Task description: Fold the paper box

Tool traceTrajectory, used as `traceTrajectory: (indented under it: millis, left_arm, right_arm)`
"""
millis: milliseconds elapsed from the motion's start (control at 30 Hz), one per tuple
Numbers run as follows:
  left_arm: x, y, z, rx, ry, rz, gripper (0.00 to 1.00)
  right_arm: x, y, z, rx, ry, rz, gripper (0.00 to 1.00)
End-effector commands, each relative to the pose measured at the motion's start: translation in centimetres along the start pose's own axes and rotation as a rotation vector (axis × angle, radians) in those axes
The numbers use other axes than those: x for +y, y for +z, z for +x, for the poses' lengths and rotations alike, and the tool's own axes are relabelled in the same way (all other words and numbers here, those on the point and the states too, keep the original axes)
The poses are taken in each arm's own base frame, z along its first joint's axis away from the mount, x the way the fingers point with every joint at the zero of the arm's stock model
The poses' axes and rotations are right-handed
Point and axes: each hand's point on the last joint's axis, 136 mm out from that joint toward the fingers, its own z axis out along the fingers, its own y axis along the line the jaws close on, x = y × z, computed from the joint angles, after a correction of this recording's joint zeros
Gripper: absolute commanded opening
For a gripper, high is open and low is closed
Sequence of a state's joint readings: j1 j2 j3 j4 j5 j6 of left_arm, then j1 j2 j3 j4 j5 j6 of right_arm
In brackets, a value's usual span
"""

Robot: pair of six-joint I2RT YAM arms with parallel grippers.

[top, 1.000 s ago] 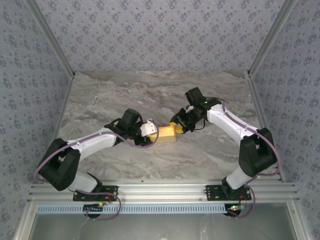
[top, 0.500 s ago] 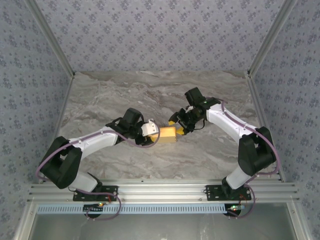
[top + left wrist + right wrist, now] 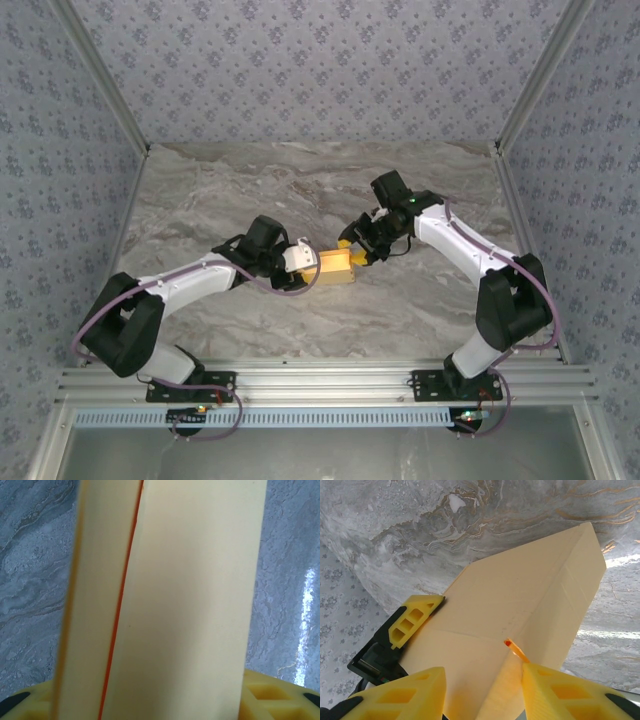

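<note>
The paper box (image 3: pixel 336 268) is a small yellow-orange card box lying mid-table; its pale inner card (image 3: pixel 190 605) runs up the middle of the left wrist view. My left gripper (image 3: pixel 317 267) is part open at the box's left end, and one of its yellow fingers (image 3: pixel 412 617) presses on the far edge of the card. My right gripper (image 3: pixel 352 251) is at the box's right end. In the right wrist view the right gripper (image 3: pixel 482 695) stands open astride a raised end flap (image 3: pixel 507 690), with its right fingertip (image 3: pixel 555 685) touching a small orange tab.
The marble tabletop (image 3: pixel 300 190) spreads bare behind and in front of the box. Aluminium frame posts (image 3: pixel 525 90) and patterned walls (image 3: pixel 60 150) enclose the sides and back. The arm bases sit on the near rail (image 3: pixel 320 380).
The right gripper has shifted slightly at the box's right end, and its jaws have opened and partly closed again. The left arm and the box have stayed put.
</note>
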State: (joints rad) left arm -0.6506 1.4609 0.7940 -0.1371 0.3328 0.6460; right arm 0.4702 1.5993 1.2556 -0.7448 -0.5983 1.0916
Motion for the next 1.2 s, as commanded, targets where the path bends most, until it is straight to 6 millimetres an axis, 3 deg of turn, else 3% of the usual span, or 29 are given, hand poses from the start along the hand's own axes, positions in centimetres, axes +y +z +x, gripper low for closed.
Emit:
traceTrajectory:
  millis: [0,433,833,867,933,1000,1067,1167]
  left_arm:
    - [-0.7,0.4,-0.7,-0.010,0.026,0.040,0.53]
    - [-0.8,0.5,-0.6,0.002,0.034,0.051,0.54]
    - [-0.4,0.5,-1.3,-0.002,0.022,0.057,0.60]
    - [-0.3,0.5,-1.4,-0.005,0.023,0.056,0.61]
    - [-0.3,0.2,-1.7,-0.016,0.015,0.052,0.68]
    - [-0.2,-0.5,-2.1,-0.039,0.000,0.051,0.88]
    - [0.0,-1.4,-2.5,-0.072,-0.018,0.035,0.99]
    - [0.5,-3.2,-3.3,-0.131,-0.032,-0.019,0.99]
  right_arm:
    - [1.1,-0.2,1.1,0.059,-0.016,-0.029,0.44]
    - [-2.6,0.4,-0.2,0.053,-0.021,0.053,0.38]
    - [-3.6,1.0,-0.9,0.037,-0.039,0.076,0.35]
    - [-4.7,1.5,-0.7,0.048,-0.023,0.094,0.35]
    - [-4.9,1.6,-0.8,0.045,-0.018,0.098,0.35]
    - [-4.9,1.6,-0.9,0.041,-0.018,0.097,0.35]
    - [-5.0,1.5,-0.9,0.038,-0.015,0.094,0.36]
    - [-4.9,1.4,-1.0,0.037,-0.012,0.088,0.39]
